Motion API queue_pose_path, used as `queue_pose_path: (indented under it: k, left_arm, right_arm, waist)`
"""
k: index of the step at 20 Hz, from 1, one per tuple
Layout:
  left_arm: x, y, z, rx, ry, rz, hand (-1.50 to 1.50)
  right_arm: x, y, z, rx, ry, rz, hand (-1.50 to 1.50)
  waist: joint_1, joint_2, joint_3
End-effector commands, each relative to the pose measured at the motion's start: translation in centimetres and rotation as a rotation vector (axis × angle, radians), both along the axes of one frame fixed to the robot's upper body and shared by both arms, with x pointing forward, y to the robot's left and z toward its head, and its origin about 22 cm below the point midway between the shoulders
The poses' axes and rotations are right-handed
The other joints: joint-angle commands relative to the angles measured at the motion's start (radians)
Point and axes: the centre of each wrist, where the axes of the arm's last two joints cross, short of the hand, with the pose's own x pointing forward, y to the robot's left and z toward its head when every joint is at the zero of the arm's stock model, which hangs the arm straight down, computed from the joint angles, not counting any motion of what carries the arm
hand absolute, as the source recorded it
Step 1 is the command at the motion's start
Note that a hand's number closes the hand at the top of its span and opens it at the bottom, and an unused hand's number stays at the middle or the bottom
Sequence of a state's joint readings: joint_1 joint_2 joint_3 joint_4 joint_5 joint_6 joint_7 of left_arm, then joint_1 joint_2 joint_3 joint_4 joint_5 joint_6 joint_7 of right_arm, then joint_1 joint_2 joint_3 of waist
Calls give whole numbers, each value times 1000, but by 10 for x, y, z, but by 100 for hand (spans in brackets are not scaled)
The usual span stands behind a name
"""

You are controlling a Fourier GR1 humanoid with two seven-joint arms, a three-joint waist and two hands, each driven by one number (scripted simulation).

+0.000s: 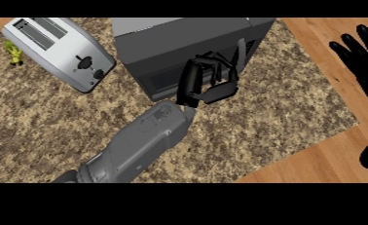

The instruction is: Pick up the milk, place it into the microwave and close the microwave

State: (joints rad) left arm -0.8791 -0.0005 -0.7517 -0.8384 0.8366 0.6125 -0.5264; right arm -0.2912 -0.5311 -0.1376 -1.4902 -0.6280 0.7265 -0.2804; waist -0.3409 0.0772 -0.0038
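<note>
Left hand: fingers curled loosely, tips against the front face of the microwave. Nothing is seen pinched between fingers and thumb. The grey left forearm runs from the lower edge up to that hand.

Microwave: dark grey box on the speckled stone desk, its front face toward the viewer. Whether its door is fully shut cannot be told, since the hand covers part of the front.

Milk: not visible; its place cannot be told from this view.

Left of the microwave: a silver toaster, two slots on top, lying at an angle on the desk. Beyond the toaster, at the far left edge, a small yellow-green object, kind not discernible.

Right of the microwave: a wooden surface borders the stone. Right hand shows at the right edge, fingers straight and spread, resting.
</note>
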Motion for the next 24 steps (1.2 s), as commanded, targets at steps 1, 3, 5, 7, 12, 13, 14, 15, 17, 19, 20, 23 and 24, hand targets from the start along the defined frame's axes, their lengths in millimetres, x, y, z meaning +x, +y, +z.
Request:
queue_pose_path:
  k: [1, 3, 5, 7, 12, 13, 14, 15, 17, 19, 20, 23, 24]
  left_arm:
    - [18, 3, 10, 1, -5, 37, 150]
    - [19, 3, 12, -13, -14, 47, 150]
    - [19, 4, 9, -22, -12, 38, 150]
    - [19, 5, 7, -18, -27, 50, 150]
    - [20, 4, 7, -26, -29, 47, 150]
    - [20, 5, 6, -28, -37, 57, 150]
    - [20, 4, 6, -27, -33, 55, 150]
    - [20, 5, 6, -33, -38, 60, 150]
    - [20, 7, 3, -35, -32, 70, 150]
    - [22, 5, 5, -29, -44, 65, 150]
    - [20, 5, 3, -39, -43, 59, 150]
    - [20, 6, 1, -38, -57, 58, 150]
    - [20, 6, 1, -39, -51, 61, 150]
  right_arm:
    - [1, -1, 7, -4, -6, 13, -150]
    - [1, -1, 6, 12, -2, 19, -150]
    - [0, -8, 9, 1, 2, 3, -150]
    - [0, -13, 12, 19, -5, -11, -150]
    - [3, -9, 21, 26, -19, 0, -150]
    - [3, -11, 23, 12, -19, 3, -150]
    - [2, -12, 23, 2, -12, 7, -150]
    - [3, -11, 25, 12, -19, 11, -150]
    - [1, -16, 24, 16, -7, -2, -150]
    - [1, -17, 31, -2, -22, 5, -150]
    - [2, -17, 32, -7, -12, 8, -150]
    - [3, -19, 35, 16, -22, -4, -150]
    - [1, -21, 31, 11, -5, -1, -150]
  waist:
    - [-17, 12, -1]
    - [-17, 13, 0]
    - [-20, 15, 0]
    - [-16, 18, 2]
    - [-16, 14, 0]
    - [-18, 19, 0]
    - [-23, 16, 0]
    - [-22, 16, -1]
    - [-24, 18, 1]
    - [-23, 13, 1]
    - [-27, 20, 0]
    - [-20, 21, 0]
    - [-18, 20, 2]
